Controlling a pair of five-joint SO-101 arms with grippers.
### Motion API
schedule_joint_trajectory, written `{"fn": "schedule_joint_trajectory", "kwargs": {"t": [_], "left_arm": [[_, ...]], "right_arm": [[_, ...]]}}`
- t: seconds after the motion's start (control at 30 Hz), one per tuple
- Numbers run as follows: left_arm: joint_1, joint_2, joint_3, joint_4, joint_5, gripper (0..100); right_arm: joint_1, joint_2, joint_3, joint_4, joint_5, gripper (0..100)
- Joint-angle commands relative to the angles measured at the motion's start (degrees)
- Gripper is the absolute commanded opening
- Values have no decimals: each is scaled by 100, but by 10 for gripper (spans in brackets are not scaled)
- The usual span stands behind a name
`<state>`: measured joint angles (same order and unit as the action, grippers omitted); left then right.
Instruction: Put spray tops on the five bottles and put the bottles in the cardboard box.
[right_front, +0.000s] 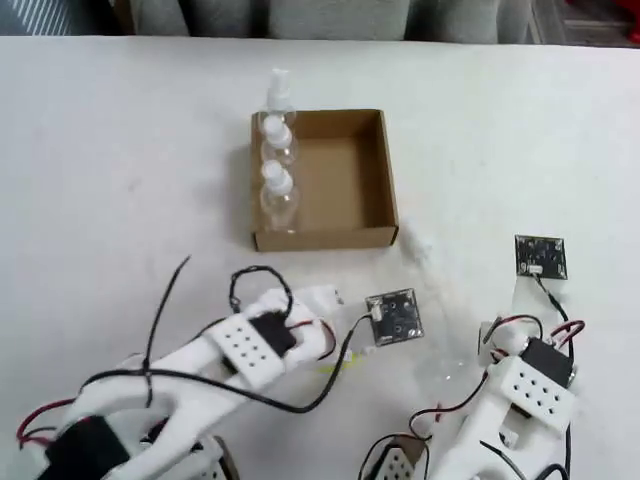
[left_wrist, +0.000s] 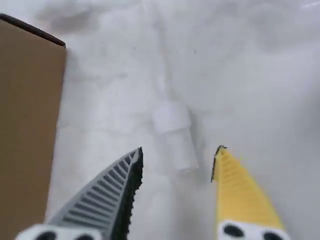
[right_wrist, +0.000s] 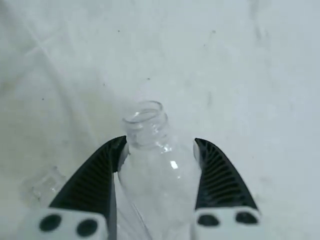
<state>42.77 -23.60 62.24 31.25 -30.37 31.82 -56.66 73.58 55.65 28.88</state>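
The cardboard box (right_front: 375, 170) sits mid-table in the high view. Three clear bottles with spray tops line its left wall: one (right_front: 277, 93) at the far corner, one (right_front: 277, 140) in the middle, one (right_front: 279, 198) nearest. My left gripper (left_wrist: 180, 149) is open, its grey and yellow fingers low over the table on either side of a white spray top (left_wrist: 172, 132) that lies just ahead. My right gripper (right_wrist: 160, 141) is shut on a clear uncapped bottle (right_wrist: 150, 165), with black fingers pressed against both its sides and the open neck pointing away.
A second clear uncapped bottle (right_wrist: 44, 185) lies on the table beside my right gripper. The box's brown wall (left_wrist: 27, 130) stands close beside my left gripper. Both arms (right_front: 250, 345) (right_front: 525, 385) crowd the near edge of the white table (right_front: 120, 180).
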Motion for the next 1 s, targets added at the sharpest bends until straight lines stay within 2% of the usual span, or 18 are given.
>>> {"fn": "schedule_joint_trajectory", "kwargs": {"t": [0.0,0.3,0.37,0.5,0.6,0.7,0.83,0.97], "left_arm": [[-101,637,-659,-167,-53,234],[-110,1490,-1442,325,-53,229],[-101,1508,-1459,325,-53,186],[-101,1508,-1477,580,-97,16],[-101,1499,-1477,905,-97,41],[-127,1499,-1477,1407,-185,18],[-549,1499,-1486,1943,-1477,20],[-1464,1499,-1486,2233,-2400,20]], "right_arm": [[13,-31,0,-66,44,17],[4,-31,9,-66,44,17],[4,-31,9,-66,44,17],[4,-31,9,-66,44,17],[4,-31,9,-66,44,17],[4,-31,9,-66,44,17],[4,-31,9,-66,44,17],[4,-31,9,-66,44,17]]}}
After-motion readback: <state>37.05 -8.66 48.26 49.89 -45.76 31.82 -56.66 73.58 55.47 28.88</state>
